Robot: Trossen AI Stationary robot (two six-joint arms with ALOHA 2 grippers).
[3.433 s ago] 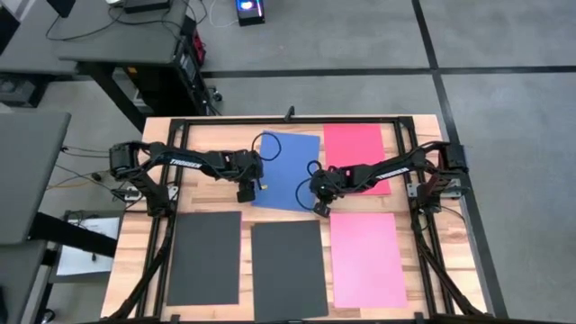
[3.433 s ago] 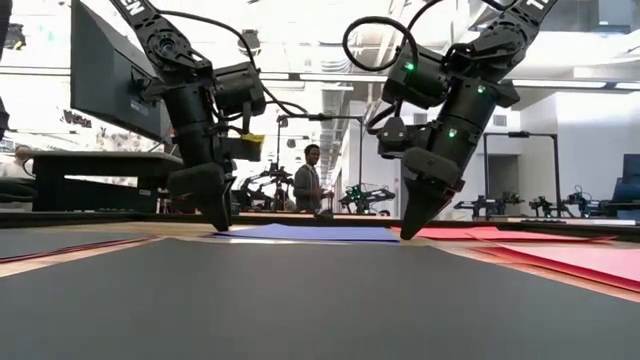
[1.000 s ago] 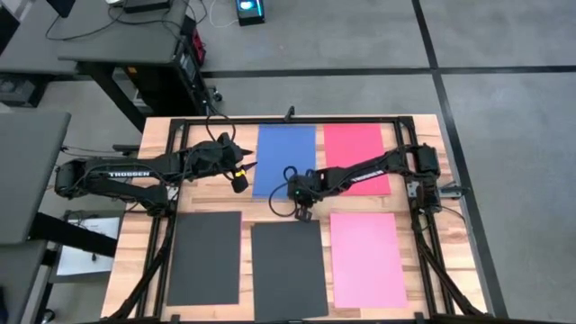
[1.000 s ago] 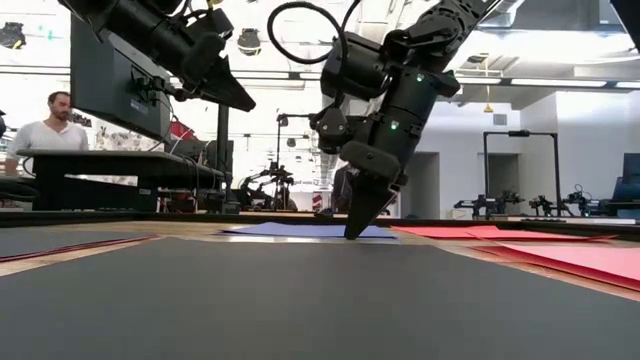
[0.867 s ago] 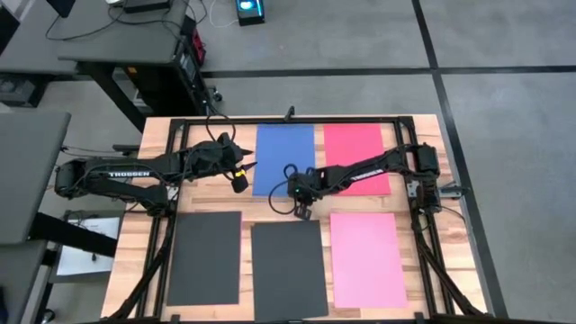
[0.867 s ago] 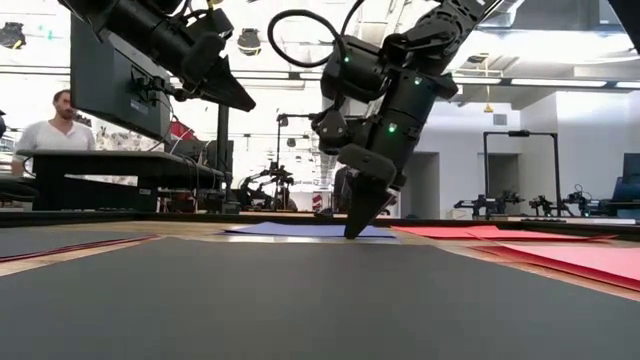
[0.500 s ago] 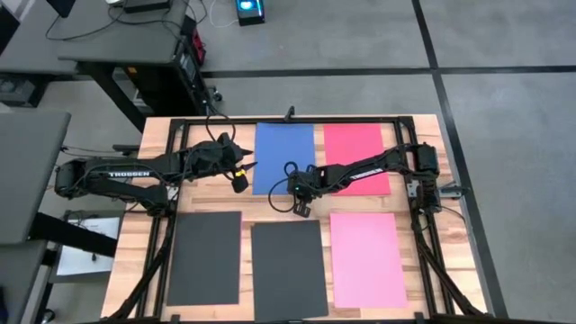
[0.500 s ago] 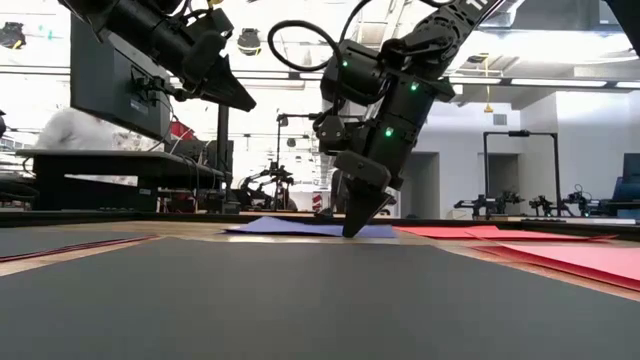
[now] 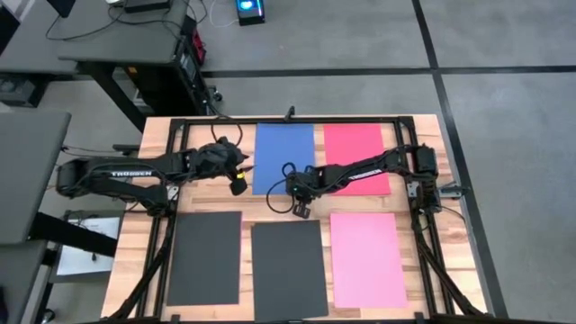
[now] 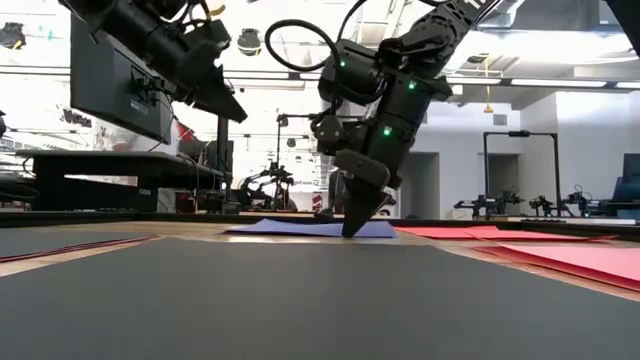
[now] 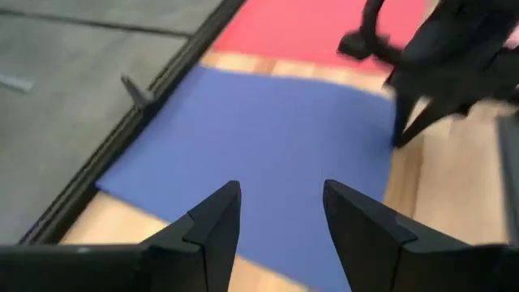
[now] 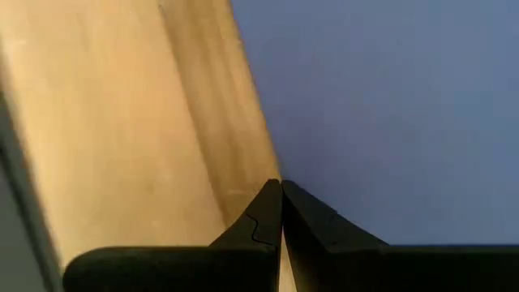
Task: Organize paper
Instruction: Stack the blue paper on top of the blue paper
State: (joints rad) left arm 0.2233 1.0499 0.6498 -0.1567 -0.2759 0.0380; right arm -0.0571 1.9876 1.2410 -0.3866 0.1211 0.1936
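The main risk, as I judge it, is the blue sheet (image 9: 284, 158) skewing or buckling — the right gripper (image 10: 356, 227) bears on it with a narrow tip at one near corner only, so any sideways drag could rotate the sheet out of line with the red sheet (image 9: 357, 155) beside it, or curl its edge. A tip sliding off the paper onto the wooden table (image 9: 423, 270) would lose contact altogether.

The right gripper is clenched, its 2 fingers pressed together with nothing between them; in the right wrist view the closed tip sits right at the blue sheet's edge where paper meets wood, apparently touching down there.

The left gripper (image 11: 280, 223) hovers above the table just off the blue sheet's left side, its fingers parted and empty.

The paper lies in 2 rows: blue and red at the far side, 2 dark grey sheets (image 9: 205, 256) and a pink sheet (image 9: 367, 259) at the near side, all flat and apart.
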